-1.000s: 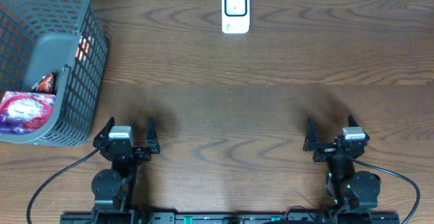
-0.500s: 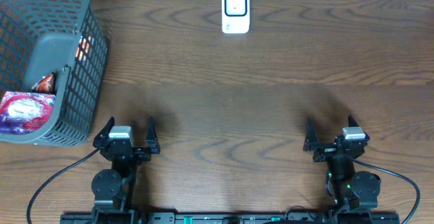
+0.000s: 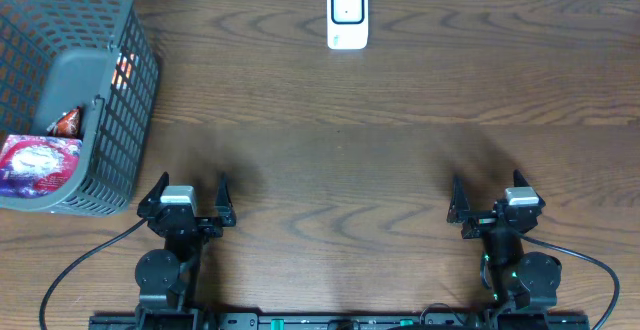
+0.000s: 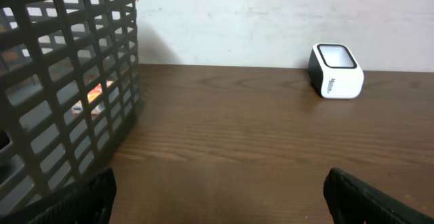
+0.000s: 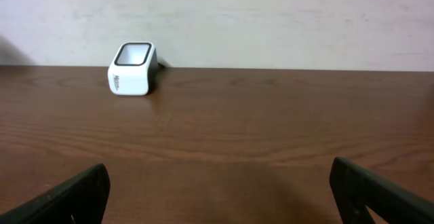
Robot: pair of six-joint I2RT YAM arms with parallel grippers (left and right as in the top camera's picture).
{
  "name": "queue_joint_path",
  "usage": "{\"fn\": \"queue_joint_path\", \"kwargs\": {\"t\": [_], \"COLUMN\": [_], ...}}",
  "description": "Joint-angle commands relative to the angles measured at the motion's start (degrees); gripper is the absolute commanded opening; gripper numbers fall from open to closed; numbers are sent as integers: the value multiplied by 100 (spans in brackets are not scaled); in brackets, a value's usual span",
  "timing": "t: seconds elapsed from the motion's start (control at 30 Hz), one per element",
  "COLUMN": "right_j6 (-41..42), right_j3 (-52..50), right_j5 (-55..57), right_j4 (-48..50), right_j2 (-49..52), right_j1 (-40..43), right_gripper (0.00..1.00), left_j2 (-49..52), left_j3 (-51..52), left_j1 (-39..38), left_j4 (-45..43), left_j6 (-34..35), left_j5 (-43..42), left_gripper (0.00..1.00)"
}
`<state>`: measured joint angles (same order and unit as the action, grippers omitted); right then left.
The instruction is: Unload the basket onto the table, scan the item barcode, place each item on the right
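Purple-and-red crinkly foil packet (image 3: 36, 160) sits in dark grey plastic mesh basket (image 3: 140, 80), far left. Likely light, soft, slippery; pinch flat edge. White box-shaped barcode scanner (image 3: 347, 15) at far centre. Left gripper (image 3: 190, 188), right gripper (image 3: 485, 190): jaws spread wide, empty.

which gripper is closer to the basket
Left. The left gripper is open, just beside the basket, off its near right corner. The right gripper is open, far off on the opposite side of the table.
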<state>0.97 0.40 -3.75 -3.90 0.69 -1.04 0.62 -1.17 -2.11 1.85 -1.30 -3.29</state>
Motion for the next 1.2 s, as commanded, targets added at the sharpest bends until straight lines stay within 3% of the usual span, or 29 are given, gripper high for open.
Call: {"fn": "queue_joint_path", "kwargs": {"t": [0.0, 0.13, 0.23, 0.33, 0.5, 0.6, 0.73, 0.9, 1.07, 1.17], "right_j6": [-61, -61, -61, -61, -61, -61, -61, -61, -61, -61], "right_j3": [-9, -9, -9, -9, -9, -9, -9, -9, -9, -9], "right_j5": [42, 42, 42, 42, 42, 42, 42, 42, 42, 42], "right_j4": [-22, -22, -22, -22, -22, -22, -22, -22, -22, -22], "right_j2": [-31, -31, -31, -31, -31, -31, -31, -31, -31, -31], "right_j1": [-46, -46, -46, -46, -46, -46, -46, -46, -46, -46], "right_gripper": [99, 99, 99, 99, 99, 99, 99, 99, 99, 99], "left_j2": [-39, -39, -39, -39, -39, -9, 472, 2055, 4210, 5783], "left_j3": [94, 92, 92, 92, 68, -267, -1220, -2889, -5510, -7434], "left_j1": [-24, -24, -24, -24, -22, -22, -22, -22, 83, 431], "left_j4": [168, 17, -328, -1311, -4000, -4680, -4518, -3620, -946, 750], "left_j6": [234, 1419, 1786, 1941, 1943, 1943, 1508, 732, 673, 151], "left_j5": [-391, -1937, -2376, -2911, -2712, -1816, -1357, -1023, 341, 772], "left_gripper": [98, 98, 98, 98, 98, 98, 98, 98, 98, 98]}}
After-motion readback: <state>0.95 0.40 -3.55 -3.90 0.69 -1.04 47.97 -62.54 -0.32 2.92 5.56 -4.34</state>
